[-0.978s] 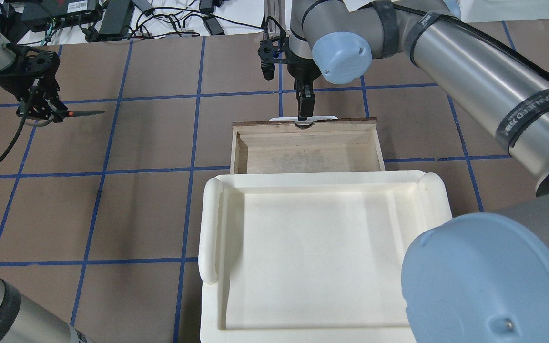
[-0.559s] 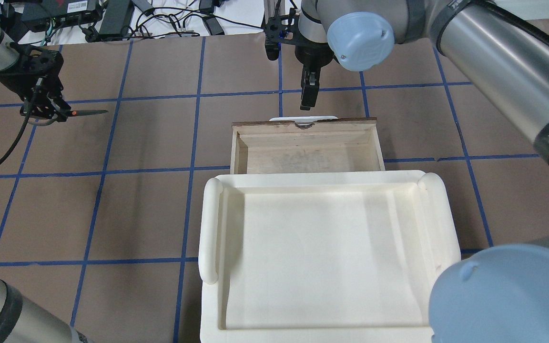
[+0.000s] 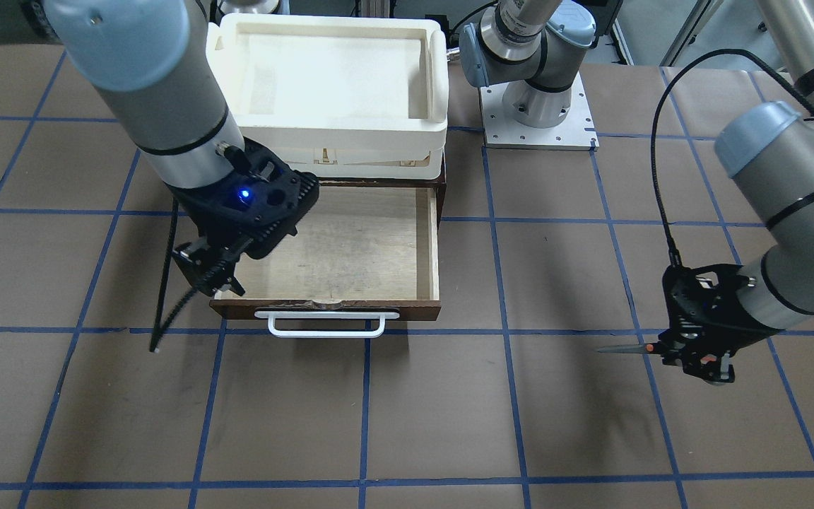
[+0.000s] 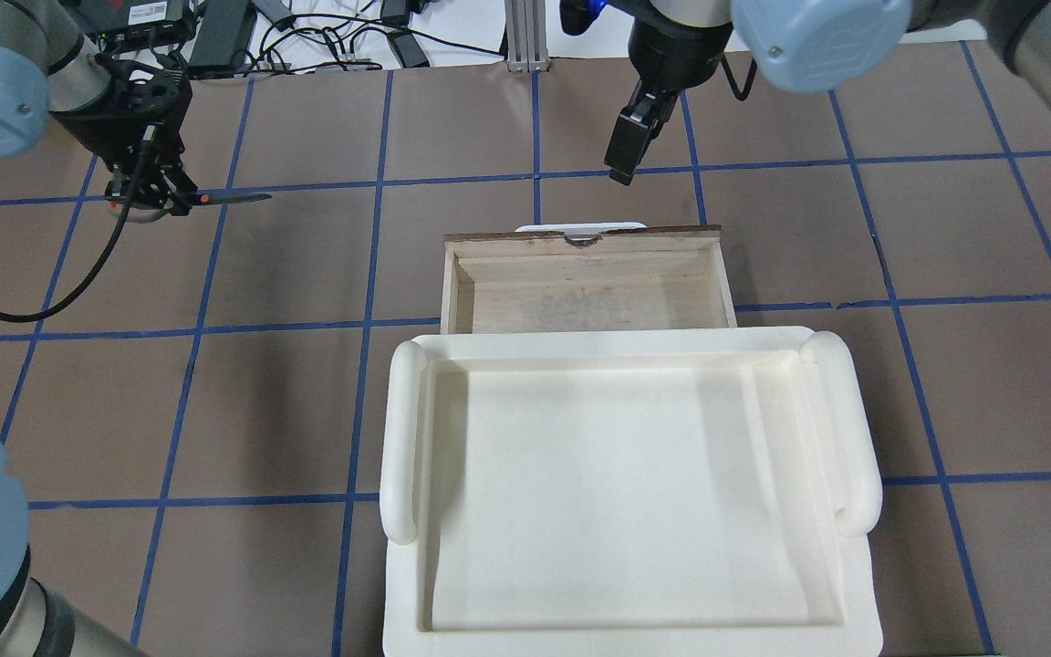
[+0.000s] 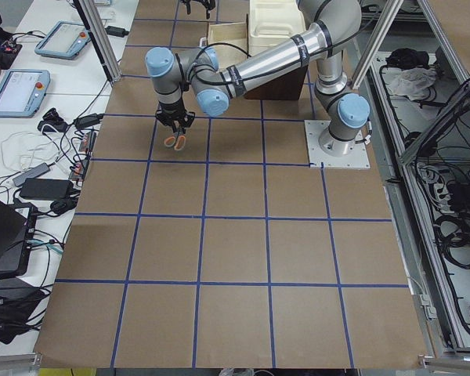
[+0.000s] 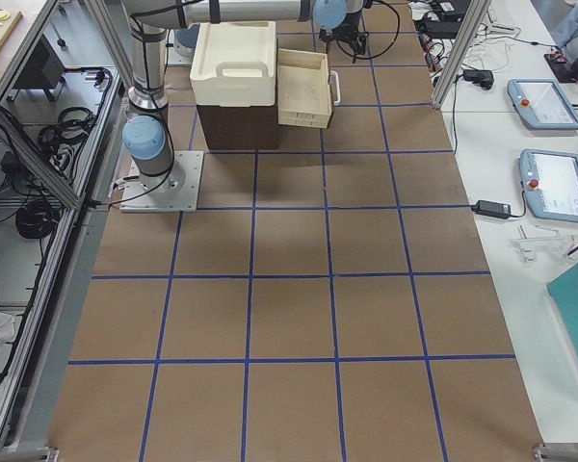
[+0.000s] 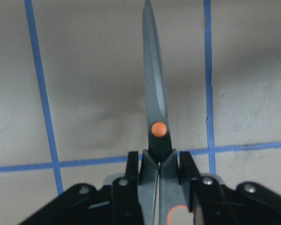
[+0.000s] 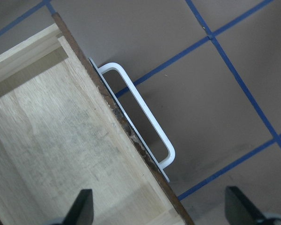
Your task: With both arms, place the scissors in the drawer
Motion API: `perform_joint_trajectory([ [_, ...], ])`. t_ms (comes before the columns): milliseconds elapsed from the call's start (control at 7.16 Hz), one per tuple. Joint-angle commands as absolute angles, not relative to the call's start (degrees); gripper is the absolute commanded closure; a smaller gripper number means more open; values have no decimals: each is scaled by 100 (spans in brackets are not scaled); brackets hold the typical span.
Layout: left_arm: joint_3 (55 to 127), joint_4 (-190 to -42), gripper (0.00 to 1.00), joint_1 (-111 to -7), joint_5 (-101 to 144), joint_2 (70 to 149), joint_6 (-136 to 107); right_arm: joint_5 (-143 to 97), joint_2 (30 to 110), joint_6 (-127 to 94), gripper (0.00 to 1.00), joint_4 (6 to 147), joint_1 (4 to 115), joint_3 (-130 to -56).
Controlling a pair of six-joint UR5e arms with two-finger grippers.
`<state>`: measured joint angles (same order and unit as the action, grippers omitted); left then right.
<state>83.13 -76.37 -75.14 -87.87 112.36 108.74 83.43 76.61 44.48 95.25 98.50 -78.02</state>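
My left gripper (image 4: 170, 194) is shut on the scissors (image 4: 232, 197) and holds them in the air left of the drawer, with the dark blades pointing towards it. The left wrist view shows the blades (image 7: 154, 93) and orange pivot sticking out between the fingers (image 7: 131, 183). The front view shows the same grip (image 3: 670, 349) on the scissors (image 3: 626, 348). The dark brown drawer (image 4: 580, 235) stands pulled out, its pale inside (image 3: 350, 247) bare. My right gripper (image 4: 621, 164) is open and empty, raised beyond the white handle (image 4: 580, 225). Drawer (image 8: 61, 140) and handle (image 8: 140, 117) lie below it.
A cream plastic tray (image 4: 402, 438) sits on top of the cabinet, on the near side of the open drawer. Brown table paper with blue tape lines (image 4: 370, 274) surrounds it. Cables and power bricks (image 4: 215, 32) lie past the far edge. The right arm (image 3: 160, 106) hangs over the drawer's side.
My right gripper has let go of the drawer handle, lifted and moved away to the right. My left gripper has carried the scissors to the right, towards the drawer.
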Motion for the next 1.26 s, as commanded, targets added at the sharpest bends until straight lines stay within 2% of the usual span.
perform_joint_trajectory([
  [0,8314,-7646,100,-8189,-8745,11101,10102,8411,8225,2837,0,9466,9686,-8059],
  [140,8314,-7646,100,-8435,-8667,11057,9794,8472,8314,2047,0,9457,9668,-8060],
  [699,8385,-7717,100,-9577,-8543,10741,8607,8622,8902,1285,0,8992,9353,-8296],
  [1118,8604,-7699,100,-10369,-8481,10757,8130,8569,8938,398,0,8930,9299,-8367],
])
